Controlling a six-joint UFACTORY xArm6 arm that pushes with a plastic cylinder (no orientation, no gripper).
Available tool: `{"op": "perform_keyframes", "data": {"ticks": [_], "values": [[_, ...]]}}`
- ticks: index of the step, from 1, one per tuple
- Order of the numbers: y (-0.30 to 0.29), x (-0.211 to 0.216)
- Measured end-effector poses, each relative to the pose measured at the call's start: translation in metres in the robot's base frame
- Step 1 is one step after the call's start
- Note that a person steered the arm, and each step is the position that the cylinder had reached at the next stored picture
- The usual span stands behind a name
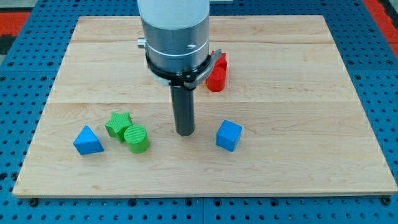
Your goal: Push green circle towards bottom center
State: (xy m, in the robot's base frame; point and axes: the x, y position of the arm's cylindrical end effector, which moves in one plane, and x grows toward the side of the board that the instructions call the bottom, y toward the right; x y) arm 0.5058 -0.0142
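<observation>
- My tip [185,132] is set on the wooden board [298,74], between green circle [137,138] and blue cube [228,135].
- Green circle is seen touching green star [117,124], bottom left.
- No pincer is fitted; only a rod.

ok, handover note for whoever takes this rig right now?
My tip: down on the board, between the green circle at the view's left and the blue cube at the view's right, touching neither.
Green circle: lower left, against the green star; blue triangle further left.
Done: no push contact visible.
Left: move the circle right and down to bottom centre.
</observation>
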Motion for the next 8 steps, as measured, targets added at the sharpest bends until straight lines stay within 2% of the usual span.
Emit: {"op": "perform_keyframes", "data": {"ticks": [1, 2, 3, 4, 5, 6, 7, 8], "values": [[0.077, 0.013], [0.037, 0.037], [0.035, 0.055], [0.099, 0.038], [0.139, 0.037], [0.079, 0.056], [-0.030, 0.087], [-0.125, 0.052]]}}
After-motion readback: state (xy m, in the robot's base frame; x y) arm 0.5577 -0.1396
